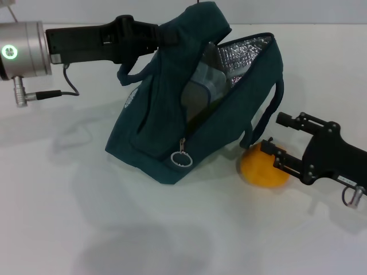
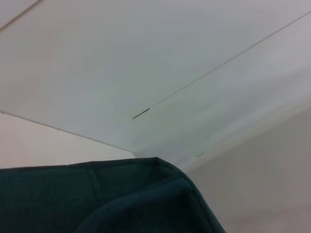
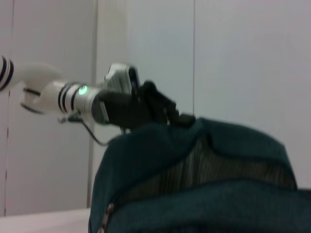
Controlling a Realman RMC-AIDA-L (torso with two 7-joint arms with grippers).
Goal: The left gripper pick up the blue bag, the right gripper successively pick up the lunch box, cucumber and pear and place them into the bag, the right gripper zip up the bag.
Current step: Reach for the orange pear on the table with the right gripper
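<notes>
The blue bag (image 1: 155, 132) stands tilted on the white table, its mouth open and its silver lining showing. My left gripper (image 1: 163, 35) is shut on the bag's top edge and holds it up. The clear lunch box (image 1: 205, 86) lies inside the bag. The cucumber is hidden. The orange pear (image 1: 261, 169) rests on the table by the bag's lower right corner. My right gripper (image 1: 272, 132) is open right at the pear, its lower finger above the pear's top. The right wrist view shows the bag (image 3: 194, 194) and the left gripper (image 3: 177, 116) holding it.
The zipper's metal ring pull (image 1: 182, 158) hangs at the bag's front corner. A loop handle (image 1: 269, 109) droops between the bag and my right gripper. The left wrist view shows only bag fabric (image 2: 121, 204) and wall.
</notes>
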